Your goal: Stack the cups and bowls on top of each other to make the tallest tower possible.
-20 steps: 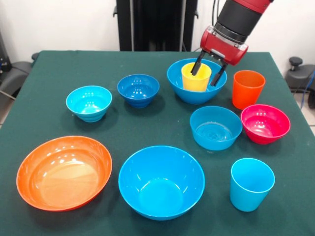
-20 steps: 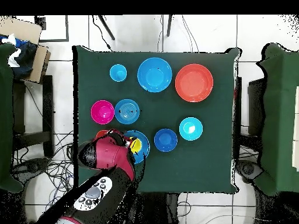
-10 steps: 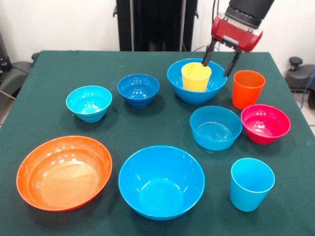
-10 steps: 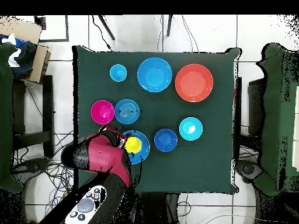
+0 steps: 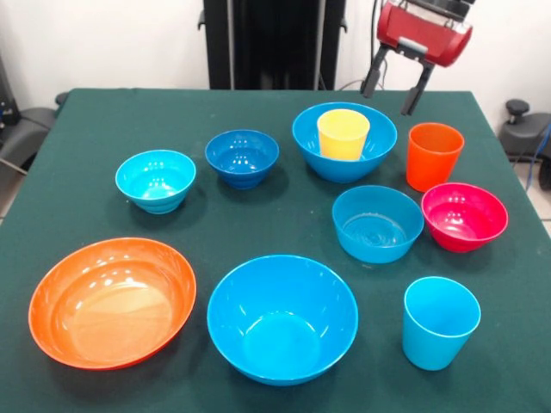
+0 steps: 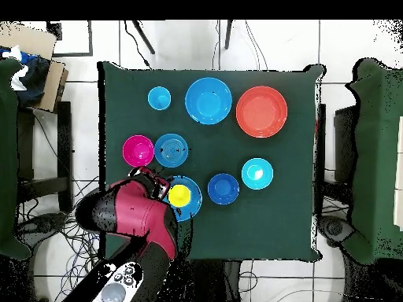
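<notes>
The yellow cup (image 5: 343, 133) stands upright inside a large blue bowl (image 5: 375, 148) at the back, just right of centre; it also shows in the overhead view (image 6: 179, 195). My gripper (image 5: 389, 89) hangs open and empty above and right of it. The orange cup (image 5: 433, 156) stands beside that bowl, the light blue cup (image 5: 439, 322) at the near right. The magenta-red bowl (image 5: 464, 216), medium light blue bowl (image 5: 377, 223), second large blue bowl (image 5: 282, 317), wide orange bowl (image 5: 112, 301), cyan bowl (image 5: 156, 180) and dark blue bowl (image 5: 242, 157) sit apart on the table.
The green table (image 5: 258, 219) holds everything. In the overhead view my red arm (image 6: 134, 216) covers the table's lower left corner and hides the orange cup. Black equipment stands left and right of the table.
My gripper let go of the yellow cup inside the large blue bowl and rose up and to the right, away from it. The cup stays in the bowl.
</notes>
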`<action>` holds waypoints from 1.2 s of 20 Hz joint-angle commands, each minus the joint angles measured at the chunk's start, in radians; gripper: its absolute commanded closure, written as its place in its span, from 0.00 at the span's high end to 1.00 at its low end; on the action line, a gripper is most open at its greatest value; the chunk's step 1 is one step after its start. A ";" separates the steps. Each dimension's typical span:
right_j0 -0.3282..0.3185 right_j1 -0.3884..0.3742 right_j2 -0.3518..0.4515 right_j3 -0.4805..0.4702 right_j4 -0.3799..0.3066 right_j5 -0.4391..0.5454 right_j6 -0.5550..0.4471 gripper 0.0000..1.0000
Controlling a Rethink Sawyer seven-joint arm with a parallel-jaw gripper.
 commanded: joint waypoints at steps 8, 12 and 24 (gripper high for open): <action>0.027 -0.008 0.050 0.022 0.041 0.175 0.225 1.00; 0.016 -0.005 0.032 -0.025 0.036 0.222 0.212 1.00; -0.036 0.034 0.021 -0.131 0.030 0.247 0.195 1.00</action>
